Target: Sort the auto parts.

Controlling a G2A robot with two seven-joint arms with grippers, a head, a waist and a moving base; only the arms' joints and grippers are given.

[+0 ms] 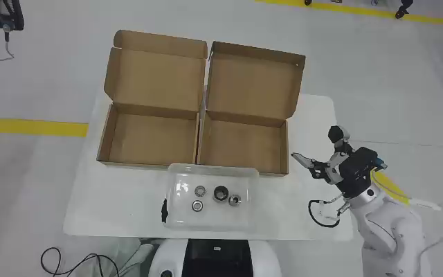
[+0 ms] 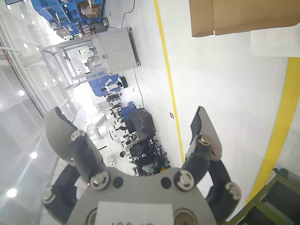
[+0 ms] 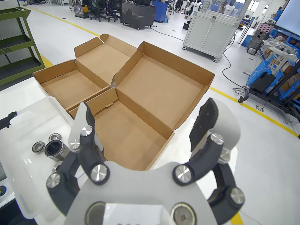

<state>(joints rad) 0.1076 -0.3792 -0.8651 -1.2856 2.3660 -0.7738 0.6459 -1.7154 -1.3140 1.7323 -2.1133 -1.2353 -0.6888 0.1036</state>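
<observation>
Gripper of the right arm (image 1: pixel 302 180) is spread open and holds nothing; it hangs over the right part of the white table (image 1: pixel 315 118), just beside the near corner of the right cardboard box (image 1: pixel 242 145). Left gripper (image 2: pixel 127 113) is also open and empty, with the floor (image 2: pixel 222 83) beyond its fingers. Four metal auto parts (image 1: pixel 221 194) lie together in the clear plastic tray (image 1: pixel 246 181) at the table's near edge, in front of both boxes. Left cardboard box (image 1: pixel 149 138) touches the right one, both lids open
</observation>
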